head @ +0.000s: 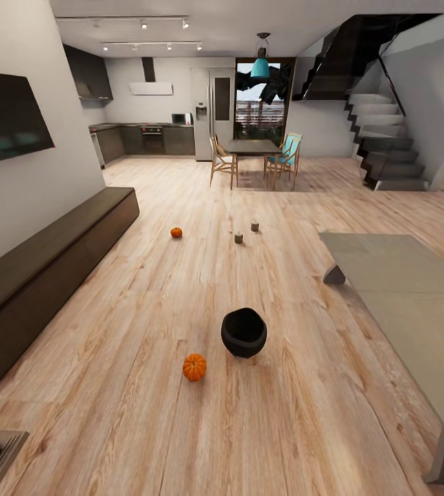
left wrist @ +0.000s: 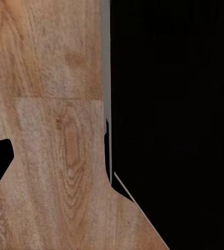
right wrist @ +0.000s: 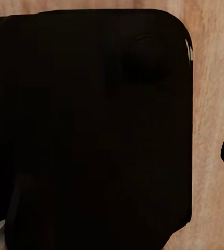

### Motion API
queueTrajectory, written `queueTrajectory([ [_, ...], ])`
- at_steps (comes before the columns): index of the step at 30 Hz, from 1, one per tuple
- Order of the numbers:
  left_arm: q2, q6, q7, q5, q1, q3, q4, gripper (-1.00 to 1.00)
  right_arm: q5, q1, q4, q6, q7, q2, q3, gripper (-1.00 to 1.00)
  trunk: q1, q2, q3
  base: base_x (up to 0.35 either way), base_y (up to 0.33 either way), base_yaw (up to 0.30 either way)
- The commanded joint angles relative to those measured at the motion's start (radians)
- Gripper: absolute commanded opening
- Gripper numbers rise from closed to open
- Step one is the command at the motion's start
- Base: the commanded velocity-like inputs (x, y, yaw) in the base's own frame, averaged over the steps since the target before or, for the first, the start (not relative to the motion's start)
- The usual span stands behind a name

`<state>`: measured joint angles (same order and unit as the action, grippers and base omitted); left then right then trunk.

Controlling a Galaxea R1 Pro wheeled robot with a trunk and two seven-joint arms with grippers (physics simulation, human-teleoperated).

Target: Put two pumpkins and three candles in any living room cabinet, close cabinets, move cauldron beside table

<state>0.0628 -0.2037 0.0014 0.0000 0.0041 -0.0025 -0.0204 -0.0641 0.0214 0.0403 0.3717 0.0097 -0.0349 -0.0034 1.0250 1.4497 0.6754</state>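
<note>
I see near pumpkin [head: 194, 367] beside cauldron [head: 244, 332], cabinet [head: 49, 269] at left; jaw state: can't tell.

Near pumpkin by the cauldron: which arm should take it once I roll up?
Left, probably. The near pumpkin lies left of the cauldron and toward the cabinet along the left wall, so the left arm avoids reaching across the cauldron. Neither tool's state can be judged yet.

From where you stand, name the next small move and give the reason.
Probably roll forward toward the nearer small ribbed orange pumpkin. It sits loose on the light wood plank floor beside the round black cauldron, ahead of the robot, and the long dark brown wooden cabinet along the wall looks closed.
</note>
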Motion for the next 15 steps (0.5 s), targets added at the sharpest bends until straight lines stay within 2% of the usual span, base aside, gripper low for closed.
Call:
queueTrajectory([
  [1, 0.0, -0.002, 0.0, 0.0, 0.0, 0.0, -0.001, 1.0, -0.006, 0.002, 0.004, 0.007, 0.001, 0.0, 0.0, 1.0, 0.0, 0.0, -0.001, 0.0, 0.0, 0.0],
  [15, 0.0, -0.002, 0.0, 0.0, 0.0, -0.001, -0.001, 1.0, -0.006, 0.002, 0.005, 0.007, 0.001, 0.001, 0.0, 1.0, 0.0, 0.0, -0.024, 0.0, 0.0, 0.0],
])
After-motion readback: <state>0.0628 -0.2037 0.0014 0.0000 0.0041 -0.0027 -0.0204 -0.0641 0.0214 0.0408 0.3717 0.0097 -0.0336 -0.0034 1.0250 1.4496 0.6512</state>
